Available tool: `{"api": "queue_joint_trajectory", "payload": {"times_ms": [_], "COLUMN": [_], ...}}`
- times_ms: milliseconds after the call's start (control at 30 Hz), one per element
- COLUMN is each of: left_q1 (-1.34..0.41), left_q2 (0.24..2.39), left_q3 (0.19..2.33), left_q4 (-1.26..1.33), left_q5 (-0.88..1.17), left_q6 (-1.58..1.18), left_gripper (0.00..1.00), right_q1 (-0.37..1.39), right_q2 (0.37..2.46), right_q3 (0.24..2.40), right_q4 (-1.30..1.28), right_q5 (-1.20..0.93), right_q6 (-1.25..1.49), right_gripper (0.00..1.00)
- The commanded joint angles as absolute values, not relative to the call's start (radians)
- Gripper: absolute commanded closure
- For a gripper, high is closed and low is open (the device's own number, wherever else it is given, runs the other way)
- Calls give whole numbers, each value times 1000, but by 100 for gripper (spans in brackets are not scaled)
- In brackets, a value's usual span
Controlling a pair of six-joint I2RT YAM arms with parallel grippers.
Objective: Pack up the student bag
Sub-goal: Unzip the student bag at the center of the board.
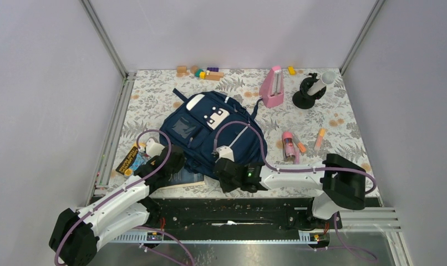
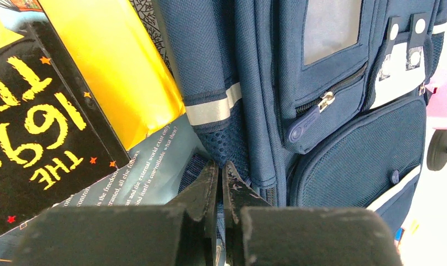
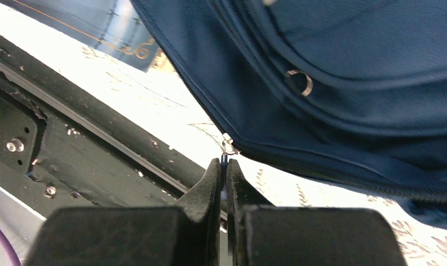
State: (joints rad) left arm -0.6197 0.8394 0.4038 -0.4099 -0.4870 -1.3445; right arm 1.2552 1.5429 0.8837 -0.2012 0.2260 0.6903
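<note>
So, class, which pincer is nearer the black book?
Left. The left pincer is beside the black book, at the student bag's corner; the right pincer is farther, along the bag's near edge.

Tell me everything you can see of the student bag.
The student bag is a large navy fabric backpack lying flat, front up, on the table, top handle away from the arms. Its front shows a clear window pocket, white snap patches, pale stripes, mesh pockets and a zipped pocket. Its near-left edge meets a book. The right gripper is shut on a zipper pull at its near edge; the left gripper, shut, is at its lower side.
</note>
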Motion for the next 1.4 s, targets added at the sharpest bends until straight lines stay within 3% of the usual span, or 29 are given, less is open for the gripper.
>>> {"api": "queue_joint_trajectory", "payload": {"times_ms": [0,600,1367], "left_q1": [-623,-623,-623], "left_q2": [815,686,666], "left_q3": [448,426,432], "left_q4": [-379,-461,-441], "left_q5": [-509,-418,-329], "left_q6": [-1358,-1340,-1364], "left_gripper": [100,100,100], "right_q1": [1293,1279,1200], "right_q2": [1607,1749,1886], "right_q3": [997,1209,1402], "right_q4": [-180,-199,-31], "right_q5": [228,259,95], "right_q6": [699,504,286], "right_gripper": [100,100,100]}}
